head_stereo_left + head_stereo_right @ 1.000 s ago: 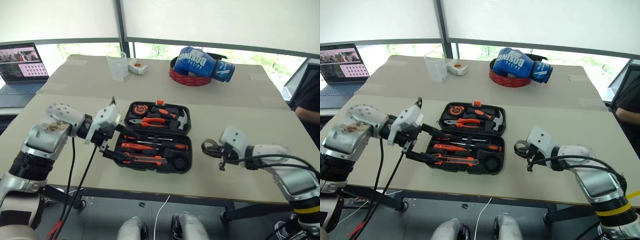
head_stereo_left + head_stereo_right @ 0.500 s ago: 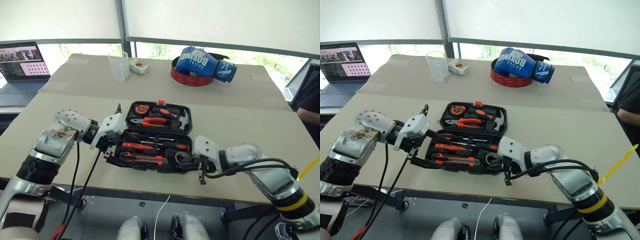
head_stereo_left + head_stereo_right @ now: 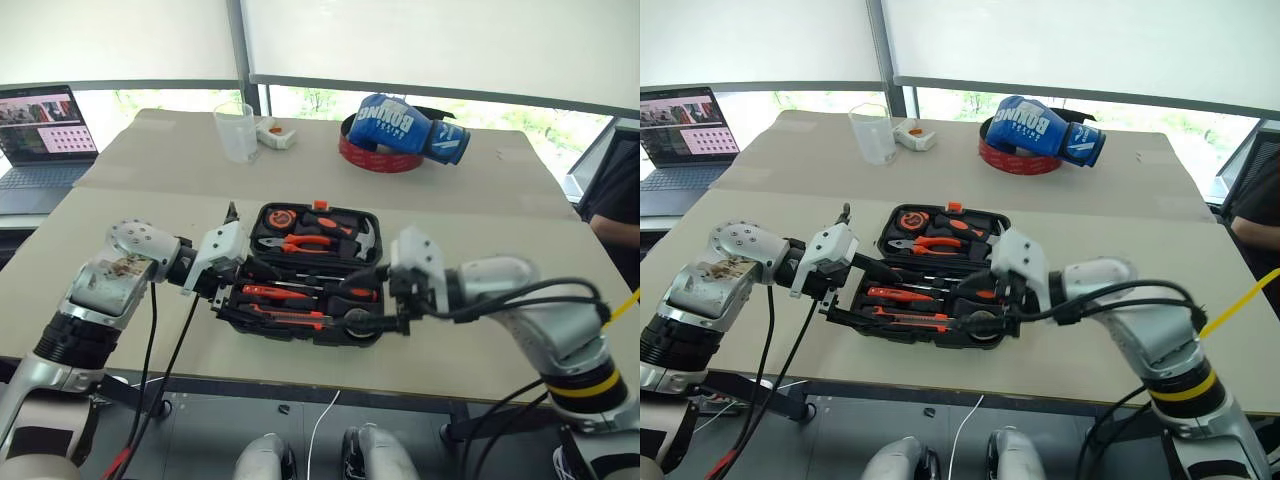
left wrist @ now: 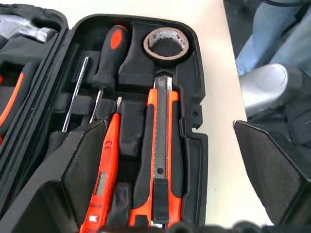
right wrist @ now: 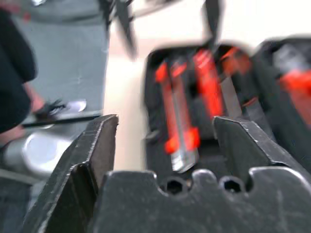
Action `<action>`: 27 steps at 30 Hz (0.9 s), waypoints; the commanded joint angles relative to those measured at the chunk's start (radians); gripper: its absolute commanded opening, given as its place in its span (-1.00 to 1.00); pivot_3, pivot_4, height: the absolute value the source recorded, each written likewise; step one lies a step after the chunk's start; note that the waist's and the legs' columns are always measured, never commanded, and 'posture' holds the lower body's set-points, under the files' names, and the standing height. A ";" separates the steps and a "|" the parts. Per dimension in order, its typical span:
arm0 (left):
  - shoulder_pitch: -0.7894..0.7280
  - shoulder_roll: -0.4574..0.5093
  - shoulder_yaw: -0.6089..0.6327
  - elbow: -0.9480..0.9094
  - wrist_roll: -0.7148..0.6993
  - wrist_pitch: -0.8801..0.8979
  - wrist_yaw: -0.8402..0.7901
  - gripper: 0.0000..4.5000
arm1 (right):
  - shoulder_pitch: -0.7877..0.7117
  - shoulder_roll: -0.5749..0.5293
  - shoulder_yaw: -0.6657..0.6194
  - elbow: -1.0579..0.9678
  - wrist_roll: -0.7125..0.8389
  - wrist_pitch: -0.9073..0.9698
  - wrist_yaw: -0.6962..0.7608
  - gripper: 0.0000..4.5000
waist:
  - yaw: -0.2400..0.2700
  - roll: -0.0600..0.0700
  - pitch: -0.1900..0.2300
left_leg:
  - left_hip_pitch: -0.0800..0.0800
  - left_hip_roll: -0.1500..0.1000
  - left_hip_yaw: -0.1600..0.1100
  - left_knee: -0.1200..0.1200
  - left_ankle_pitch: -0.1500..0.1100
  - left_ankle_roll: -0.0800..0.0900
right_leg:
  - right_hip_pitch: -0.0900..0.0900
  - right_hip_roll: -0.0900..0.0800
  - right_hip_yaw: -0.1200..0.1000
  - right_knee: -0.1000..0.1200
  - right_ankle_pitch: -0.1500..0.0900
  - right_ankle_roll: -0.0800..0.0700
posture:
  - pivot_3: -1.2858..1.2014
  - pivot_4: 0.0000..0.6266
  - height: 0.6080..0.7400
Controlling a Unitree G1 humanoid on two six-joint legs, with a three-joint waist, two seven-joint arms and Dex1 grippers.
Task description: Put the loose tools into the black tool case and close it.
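Left eye view: the black tool case [image 3: 305, 275] lies open in the middle of the worktop [image 3: 480, 250], and everything here is placed from it. Far off to its left sits a grey laptop [image 3: 40, 140]. Up and to the left of the case stands a clear plastic cup [image 3: 235, 132]. At the case's left end the left pincer [image 3: 232, 285] has its 2 fingers spread apart, empty, reaching around the near half's left corner. In the left wrist view that near half holds an orange pen-like tester [image 4: 103, 179], a black-orange utility knife [image 4: 160, 155], 2 black-and-orange screwdrivers [image 4: 108, 58] and a small dark tape roll [image 4: 167, 43], each in its moulded slot. The far half carries pliers [image 3: 300, 243] and a hammer [image 3: 345, 232]. Behind the case, to the right, a blue boxing glove [image 3: 405, 125] rests on a red ring [image 3: 375, 158]. At the case's right end the right pincer [image 3: 372, 298] is parted, gripping nothing, its fingers set by the near half's right edge
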 commanded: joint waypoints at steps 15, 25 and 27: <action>0.001 -0.053 0.135 0.480 0.206 -0.177 0.401 -0.97 | 0.094 0.006 -0.017 0.442 -0.328 -0.468 -0.080 -1.00 | -0.011 0.000 0.000 | 0.000 0.000 0.002 0.000 0.000 0.000 | -0.001 0.000 0.001 0.002 0.000 0.000 | 0.03 -0.52 0.60; 0.130 -0.153 0.098 0.169 0.095 -0.110 0.251 -0.97 | 0.092 0.063 0.129 0.353 -0.402 -0.554 0.024 -1.00 | -0.019 0.000 0.000 | -0.001 0.000 0.003 0.000 0.000 -0.001 | -0.004 -0.002 0.002 0.005 0.000 0.000 | 0.03 -0.52 0.60; 0.172 -0.129 0.091 0.089 0.086 -0.076 0.223 -0.97 | 0.146 0.009 0.107 0.251 -0.340 -0.570 0.117 -1.00 | -0.015 0.000 0.000 | -0.001 0.000 0.003 0.000 0.000 -0.001 | -0.004 -0.002 0.001 0.005 0.000 0.000 | 0.03 -0.52 0.60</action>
